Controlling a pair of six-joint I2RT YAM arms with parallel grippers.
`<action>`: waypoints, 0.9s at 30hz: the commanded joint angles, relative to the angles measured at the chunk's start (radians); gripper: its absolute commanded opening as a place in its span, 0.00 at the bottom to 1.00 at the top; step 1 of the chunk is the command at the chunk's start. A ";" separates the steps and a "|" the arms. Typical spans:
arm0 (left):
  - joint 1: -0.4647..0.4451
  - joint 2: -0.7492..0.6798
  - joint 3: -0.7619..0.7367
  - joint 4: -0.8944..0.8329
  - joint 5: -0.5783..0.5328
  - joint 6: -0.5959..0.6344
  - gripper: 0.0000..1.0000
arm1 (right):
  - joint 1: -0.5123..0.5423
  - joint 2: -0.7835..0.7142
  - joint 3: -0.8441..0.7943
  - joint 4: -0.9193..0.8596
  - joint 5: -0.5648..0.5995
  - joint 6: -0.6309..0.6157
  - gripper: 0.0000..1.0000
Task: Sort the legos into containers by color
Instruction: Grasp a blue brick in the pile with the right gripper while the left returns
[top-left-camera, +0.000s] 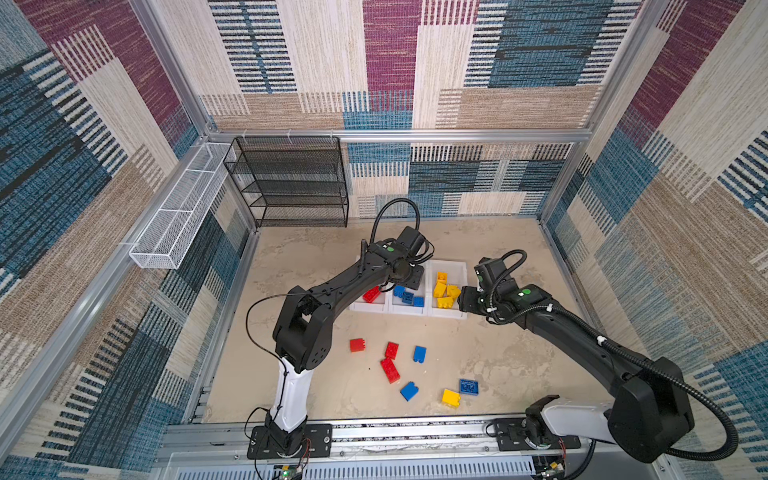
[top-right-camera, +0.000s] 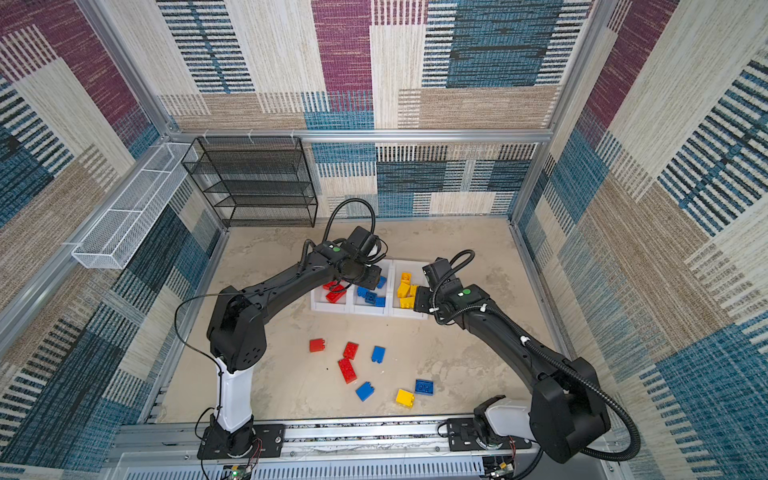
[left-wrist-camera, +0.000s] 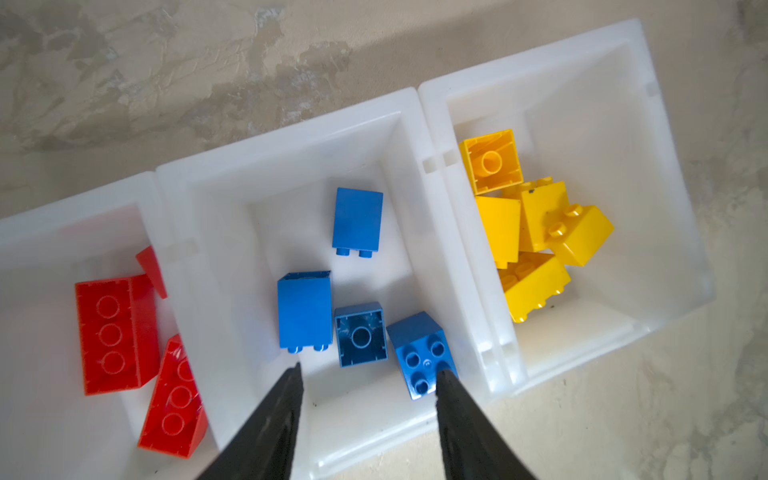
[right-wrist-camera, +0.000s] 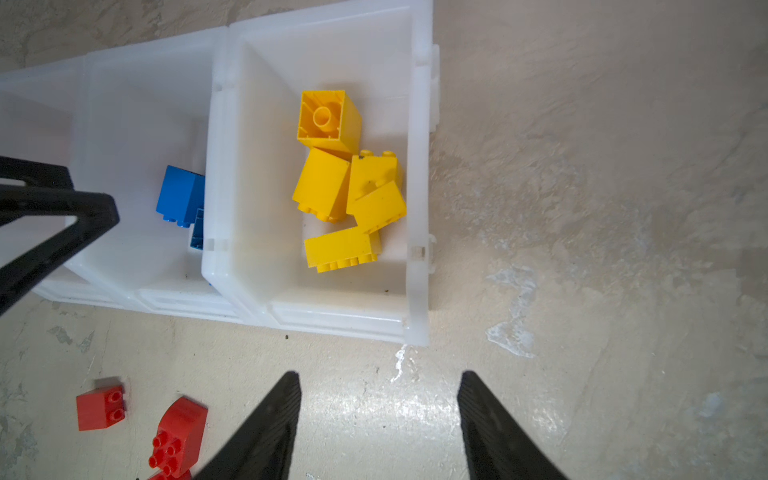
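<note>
Three joined white containers (top-left-camera: 409, 311) hold sorted legos: red bricks (left-wrist-camera: 116, 332) in one end bin, blue bricks (left-wrist-camera: 305, 309) in the middle bin, yellow bricks (left-wrist-camera: 536, 224) in the other end bin. My left gripper (left-wrist-camera: 370, 370) hangs open over the middle bin with nothing between its fingers; one fingertip (left-wrist-camera: 446, 386) overlaps a blue studded brick (left-wrist-camera: 419, 353) lying below. My right gripper (right-wrist-camera: 380, 374) stands open and empty above bare table, just in front of the yellow bin (right-wrist-camera: 417, 208). Loose on the table lie red (top-left-camera: 390, 370), blue (top-left-camera: 409, 390) and yellow (top-left-camera: 451, 397) bricks.
A black mesh shelf rack (top-left-camera: 291, 183) stands at the back left, with a long white wire basket (top-left-camera: 178, 212) on the left wall. Both arm bases sit on the front rail (top-left-camera: 415, 432). Fabric-covered walls close in three sides.
</note>
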 joint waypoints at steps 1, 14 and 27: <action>0.002 -0.081 -0.068 0.025 -0.010 -0.015 0.56 | 0.043 0.014 -0.003 0.039 -0.030 -0.012 0.63; 0.045 -0.638 -0.680 0.083 -0.141 -0.217 0.58 | 0.346 0.197 0.019 0.072 -0.013 0.167 0.63; 0.062 -0.911 -0.946 0.104 -0.183 -0.310 0.59 | 0.441 0.356 0.088 0.005 0.028 0.189 0.63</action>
